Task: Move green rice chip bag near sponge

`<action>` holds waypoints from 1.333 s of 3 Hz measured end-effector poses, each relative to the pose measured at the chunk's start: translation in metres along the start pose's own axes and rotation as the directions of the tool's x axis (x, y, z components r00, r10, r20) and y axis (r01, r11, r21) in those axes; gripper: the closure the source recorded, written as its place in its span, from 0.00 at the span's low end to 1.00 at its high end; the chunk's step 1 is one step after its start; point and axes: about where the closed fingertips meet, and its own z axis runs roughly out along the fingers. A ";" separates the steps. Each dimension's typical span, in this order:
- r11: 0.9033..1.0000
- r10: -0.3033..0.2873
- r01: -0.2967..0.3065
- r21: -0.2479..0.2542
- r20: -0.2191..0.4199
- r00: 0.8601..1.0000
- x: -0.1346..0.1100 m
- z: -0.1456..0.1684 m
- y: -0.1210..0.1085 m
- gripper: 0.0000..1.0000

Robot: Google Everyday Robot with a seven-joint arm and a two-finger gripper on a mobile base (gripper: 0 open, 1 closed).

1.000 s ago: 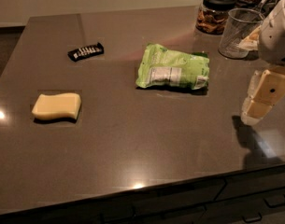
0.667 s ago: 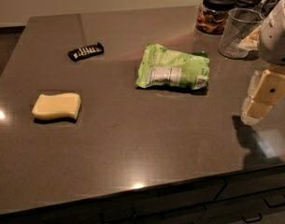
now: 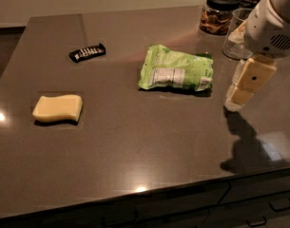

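Note:
The green rice chip bag point(image 3: 175, 72) lies flat in the middle of the dark countertop, with its white label panel facing up. The pale yellow sponge point(image 3: 57, 108) lies at the left, well apart from the bag. My gripper point(image 3: 235, 101) hangs over the counter just right of the bag, angled down and to the left. It holds nothing and does not touch the bag.
A small black remote-like bar point(image 3: 87, 52) lies at the back left. A dark-lidded glass jar point(image 3: 219, 12) and a clear glass cup point(image 3: 237, 34) stand at the back right, behind my arm. The counter's front edge point(image 3: 144, 191) runs along the bottom.
My gripper has moved a little to the left, closer to the bag. The bag, sponge and remote have not moved.

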 end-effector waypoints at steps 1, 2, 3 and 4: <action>0.999 0.013 -0.014 0.038 0.022 1.000 -0.023 0.019 -0.028 0.00; 0.997 0.028 -0.029 0.074 0.024 0.999 -0.043 0.042 -0.061 0.00; 0.998 0.019 -0.020 0.060 0.004 1.000 -0.062 0.080 -0.095 0.00; 1.000 0.001 0.000 0.018 -0.017 1.000 -0.075 0.114 -0.112 0.00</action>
